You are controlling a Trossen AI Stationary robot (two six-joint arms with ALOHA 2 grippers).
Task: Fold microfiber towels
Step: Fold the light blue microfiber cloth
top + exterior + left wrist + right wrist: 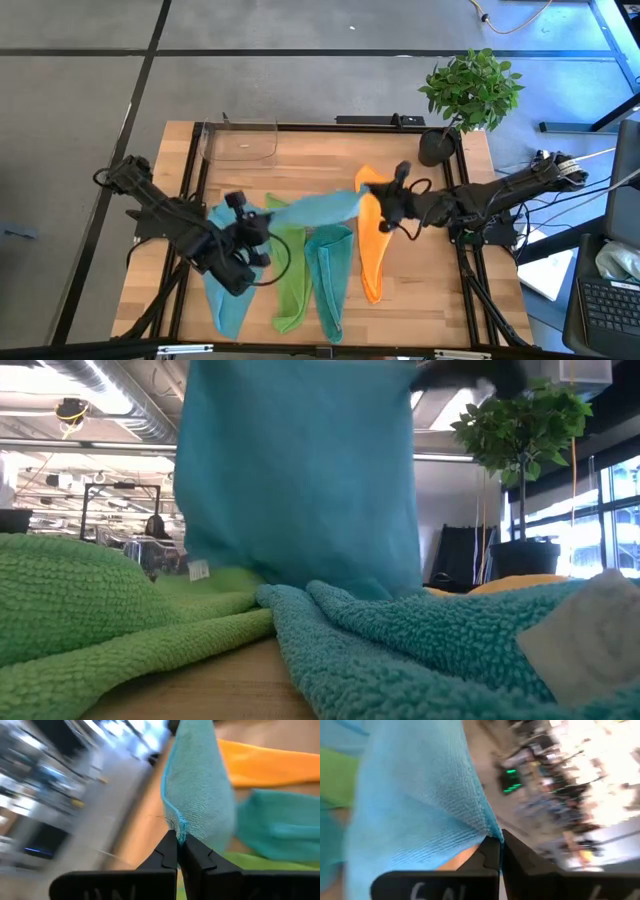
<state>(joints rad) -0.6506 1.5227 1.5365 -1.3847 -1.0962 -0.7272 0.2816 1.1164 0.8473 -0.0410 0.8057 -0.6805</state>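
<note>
Above the lime green towel [291, 275], the left gripper [262, 226] and right gripper [385, 200] each pinch a corner of the stretched light blue towel [318, 209].

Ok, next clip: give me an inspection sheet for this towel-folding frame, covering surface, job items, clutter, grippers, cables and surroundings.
Surface: wooden table inside a black frame.
Job's things: light blue towel stretched in the air between both grippers; second light blue towel, lime green towel, teal towel and orange towel lie side by side on the table.
Clutter: clear plastic container at the far left corner; potted plant at the far right corner.
Grippers: left gripper shut on a corner of the raised towel; right gripper shut on another corner.
Cables: black cables loop along both arms.
Surroundings: grey floor, a laptop to the right, open workshop behind.
</note>
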